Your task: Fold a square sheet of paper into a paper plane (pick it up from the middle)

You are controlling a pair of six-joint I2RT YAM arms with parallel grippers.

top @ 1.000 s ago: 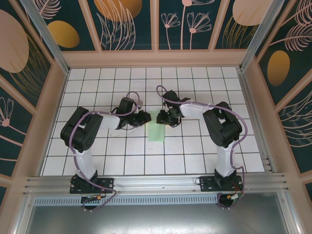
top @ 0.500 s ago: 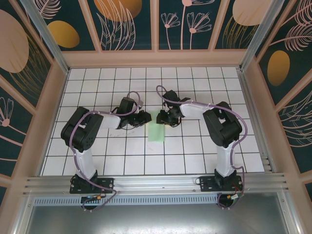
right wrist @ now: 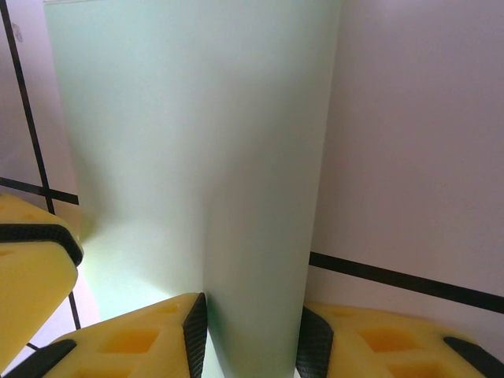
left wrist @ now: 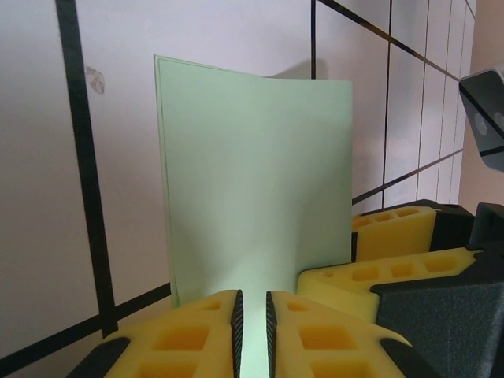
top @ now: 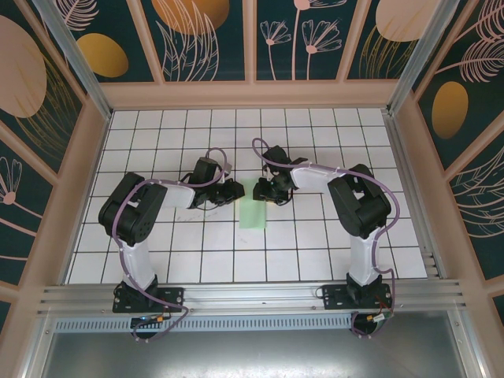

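Mint-green and folded into a narrow rectangle, the square sheet of paper [top: 253, 214] lies near the middle of the white, black-gridded surface [top: 315, 252]. Its long sides run from the arm bases toward the far wall. Both arms reach inward to its far end, 1 from each side.

The left gripper [top: 235, 192] comes in from the left. In the left wrist view its 2 yellow jaws are drawn nearly together with only a thin sliver of green paper between them, not yet pinching the sheet at the edge nearest the camera. From there the paper stretches away across the tiles, and its 2 layers show as a double edge along the left side.

The right gripper [top: 264, 190] comes in from the right, just beside the left one. In the right wrist view its jaws stand further apart. A raised, curved fold of the sheet fills the gap between the black pads [right wrist: 195, 331], but they do not yet grip that lifted fold. A yellow finger of the left gripper sits at the left edge of that view, close to the paper.
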